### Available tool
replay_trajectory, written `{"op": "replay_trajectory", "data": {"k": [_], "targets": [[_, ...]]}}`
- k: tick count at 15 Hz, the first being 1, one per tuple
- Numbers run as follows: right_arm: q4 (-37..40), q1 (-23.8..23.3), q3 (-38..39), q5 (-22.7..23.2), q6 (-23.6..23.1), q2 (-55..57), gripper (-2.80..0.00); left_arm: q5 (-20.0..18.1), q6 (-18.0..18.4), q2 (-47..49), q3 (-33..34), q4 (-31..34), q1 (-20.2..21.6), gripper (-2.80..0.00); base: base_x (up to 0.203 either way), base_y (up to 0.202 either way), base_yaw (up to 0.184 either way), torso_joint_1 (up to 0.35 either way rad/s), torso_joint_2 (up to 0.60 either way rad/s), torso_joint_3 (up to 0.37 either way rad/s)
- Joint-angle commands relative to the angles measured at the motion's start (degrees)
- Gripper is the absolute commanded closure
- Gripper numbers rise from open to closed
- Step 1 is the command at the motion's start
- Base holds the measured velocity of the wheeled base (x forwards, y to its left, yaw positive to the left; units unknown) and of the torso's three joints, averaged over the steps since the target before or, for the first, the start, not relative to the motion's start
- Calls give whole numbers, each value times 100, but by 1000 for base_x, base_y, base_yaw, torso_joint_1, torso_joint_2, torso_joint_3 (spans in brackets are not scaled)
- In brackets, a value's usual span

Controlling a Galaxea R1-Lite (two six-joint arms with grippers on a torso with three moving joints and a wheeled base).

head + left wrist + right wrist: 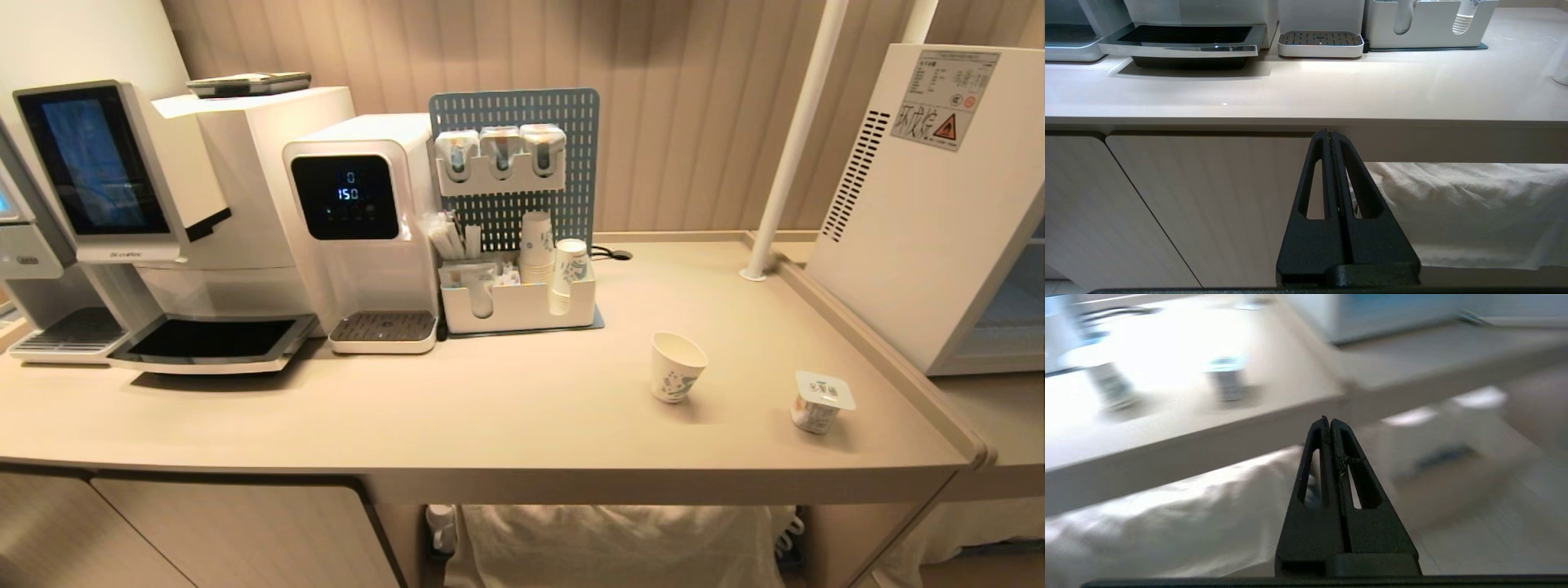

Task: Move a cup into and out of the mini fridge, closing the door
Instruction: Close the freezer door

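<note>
white paper cup (677,367), small and tapered with a blue-green print low on its side, stands upright and open-mouthed on the beige countertop (490,408), lower right of centre in the head view. just to its right sits a small plastic pot with a square foil lid (820,400), apart from it. white boxy mini fridge (922,204) with side vents and a warning sticker fills the right edge of that view; the pale-framed glass door (1012,302) shows only as a sliver at the far right, so its exact position cannot be told.

neither arm appears in the head view. left gripper (1332,134): black fingers pressed together, nothing between them, held below the counter edge in front of the cabinet front. right gripper (1328,421): fingers likewise pressed together and empty, also below the counter lip, picture smeared.

key relation: from the right gripper the cup lies up and beyond the counter edge, showing as a pale blur at the upper left of the right wrist view. cup's long axis is vertical, so a level side approach looks apt. judged nearer: the right arm, on the cup's and fridge's side.
</note>
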Motion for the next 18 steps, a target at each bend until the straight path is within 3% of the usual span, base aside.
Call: {"op": "replay_trajectory", "data": {"k": [1,3,6,14,18], "targets": [[-708,23,527,1261,-547,-315,0,1,-2,6,0,-5,0,0,0,0,0,0,0,0],[-597,26,563,2125,-813,-312,0,1,-2,7,0,-5,0,0,0,0,0,0,0,0],[-38,32,427,2136,-908,-317,0,1,-2,7,0,-5,0,0,0,0,0,0,0,0],[-29,26,427,2110,-741,-311,0,1,6,6,0,-5,0,0,0,0,0,0,0,0],[35,31,449,2084,-641,-303,0,1,6,7,0,-5,0,0,4,-129,2,4,0,4]]}}
